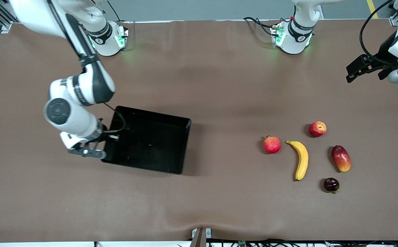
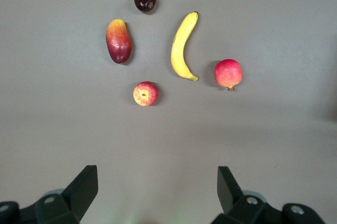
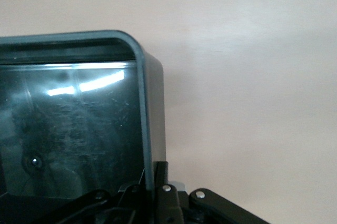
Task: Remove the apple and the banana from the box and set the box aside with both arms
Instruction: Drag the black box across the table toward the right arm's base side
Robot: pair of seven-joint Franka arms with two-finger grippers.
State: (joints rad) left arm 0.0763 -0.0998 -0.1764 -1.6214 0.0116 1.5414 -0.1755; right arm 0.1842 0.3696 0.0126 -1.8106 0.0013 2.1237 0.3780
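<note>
My right gripper [image 1: 106, 138] was clamped on the wall of the black bin [image 1: 150, 142] at the bin's end toward the right arm; in the right wrist view the fingers [image 3: 159, 182] pinched the rim of that wall from both sides. The bin rested on the brown table [image 1: 199, 212], toward the right arm's end, and nothing showed on its glossy floor.

My left gripper [image 1: 365, 67] waited in the air over bare table at the left arm's end, its jaws wide apart and holding nothing; the left wrist view showed both fingers [image 2: 84, 187] spread with the fruit group between them in the distance.

The fruits lay together toward the left arm's end, well apart from the bin. The banana [image 1: 301, 159] lay at the middle of the group, its length running toward the front camera. The apple [image 1: 317, 129] lay farther from the front camera than the banana. The pomegranate [image 1: 272, 144] lay beside the banana on the bin's side, not touching it. The mango [image 1: 341, 158] lay beside the banana toward the left arm's end. A small dark round fruit [image 1: 331, 185] lay nearest the front camera
</note>
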